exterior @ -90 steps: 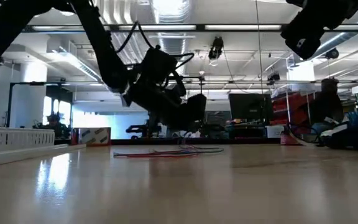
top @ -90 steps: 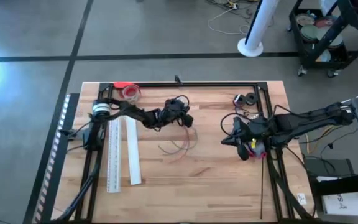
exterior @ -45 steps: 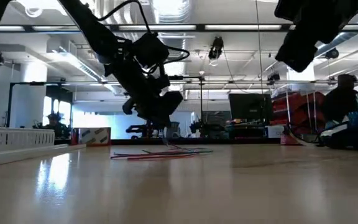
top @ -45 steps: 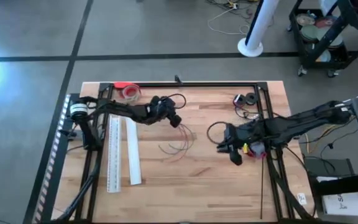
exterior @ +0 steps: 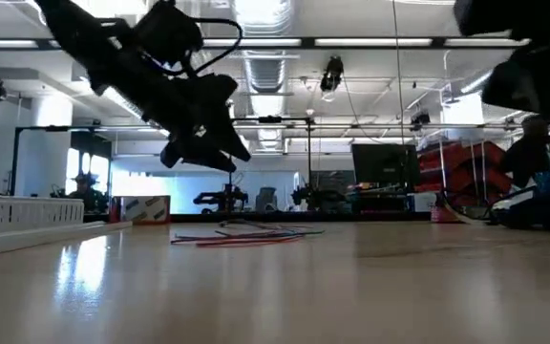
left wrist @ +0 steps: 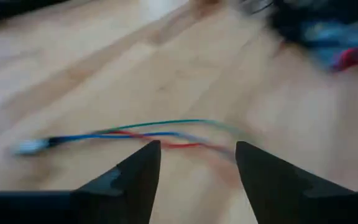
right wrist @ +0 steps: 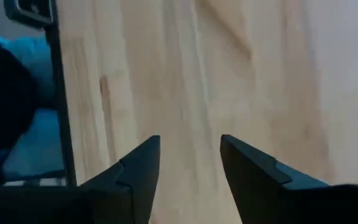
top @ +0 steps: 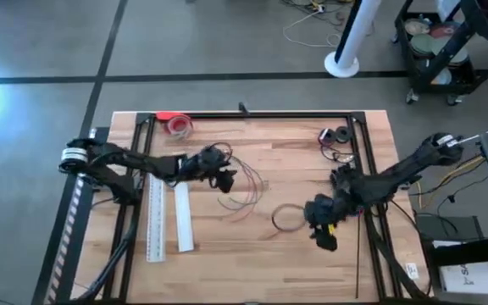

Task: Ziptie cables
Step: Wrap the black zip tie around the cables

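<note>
While the cables [top: 246, 193] lie loose on the table [top: 252, 254] near its middle, fanned in thin curves, neither arm holds them. Left gripper [top: 226, 180] hovers just beside their left ends, raised off the wood in the low view; fingers apart, empty. Right gripper [top: 322, 237] sits well apart, toward the right-hand near side, fingers parted, nothing between them. Dark loop [top: 285, 218] between it and the cables is the right arm's own wiring. White strips [top: 168, 212] lie at the left.

Judgement: gathering step. Best to descend over where the strands run closest, close on all of them together, low enough to catch the thinnest, without scattering the fan.
</note>
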